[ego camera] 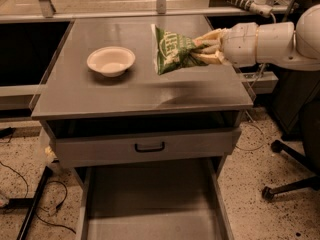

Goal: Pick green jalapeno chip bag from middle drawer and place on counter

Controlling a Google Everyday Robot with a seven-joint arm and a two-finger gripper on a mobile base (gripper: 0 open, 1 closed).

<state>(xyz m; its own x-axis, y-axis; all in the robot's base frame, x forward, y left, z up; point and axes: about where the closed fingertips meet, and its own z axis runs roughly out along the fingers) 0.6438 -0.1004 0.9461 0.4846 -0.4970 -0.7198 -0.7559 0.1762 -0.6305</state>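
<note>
The green jalapeno chip bag (172, 50) hangs in the air above the right half of the grey counter (135, 91), tilted on its side. My gripper (204, 50) comes in from the right on a white arm and is shut on the bag's right end. The middle drawer (150, 201) stands pulled out below the counter, its flat grey floor bare.
A white bowl (111, 60) sits on the counter left of the bag. A grey drawer front with a black handle (149, 147) lies above the open drawer. An office chair base (292, 181) stands on the floor to the right. Cables lie on the floor at left.
</note>
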